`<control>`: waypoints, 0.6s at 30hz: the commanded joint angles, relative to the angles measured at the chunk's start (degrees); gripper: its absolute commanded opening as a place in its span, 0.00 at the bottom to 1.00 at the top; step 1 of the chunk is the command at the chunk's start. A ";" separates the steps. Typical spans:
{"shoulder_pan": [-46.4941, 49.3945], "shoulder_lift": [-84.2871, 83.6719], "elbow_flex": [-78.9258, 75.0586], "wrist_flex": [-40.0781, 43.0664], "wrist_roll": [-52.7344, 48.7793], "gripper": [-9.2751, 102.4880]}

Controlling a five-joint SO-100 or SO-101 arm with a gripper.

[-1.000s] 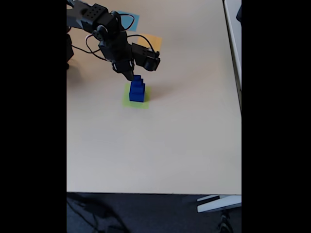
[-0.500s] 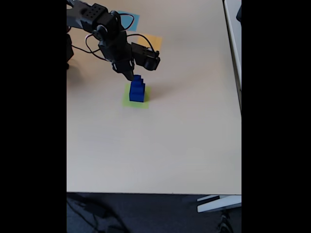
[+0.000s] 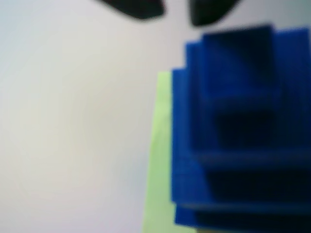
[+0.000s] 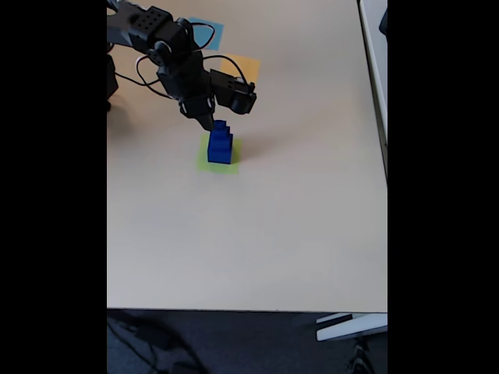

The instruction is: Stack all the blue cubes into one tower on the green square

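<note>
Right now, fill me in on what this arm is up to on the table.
A single black arm is working over a stepped tower of three dark blue cubes, largest at the bottom, standing on the green square. Its tool sits just up and left of the smallest cube in the fixed view; whether it touches is too close to tell. In the wrist view the tool's two dark tips show apart above the tower. A light-blue square and an orange square lie bare farther back.

Matte black arm [image 4: 168,54] of blocky jointed segments, thin black cables looping above the tool, black tool [image 4: 209,122] tapering to dark pointed tips, boxy black motor housing beside the tool
</note>
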 commanded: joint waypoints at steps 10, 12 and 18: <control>-0.18 0.70 -2.81 -1.76 1.41 0.08; -0.26 0.70 -2.81 -1.76 1.49 0.08; -0.44 0.70 -2.90 -1.76 1.49 0.08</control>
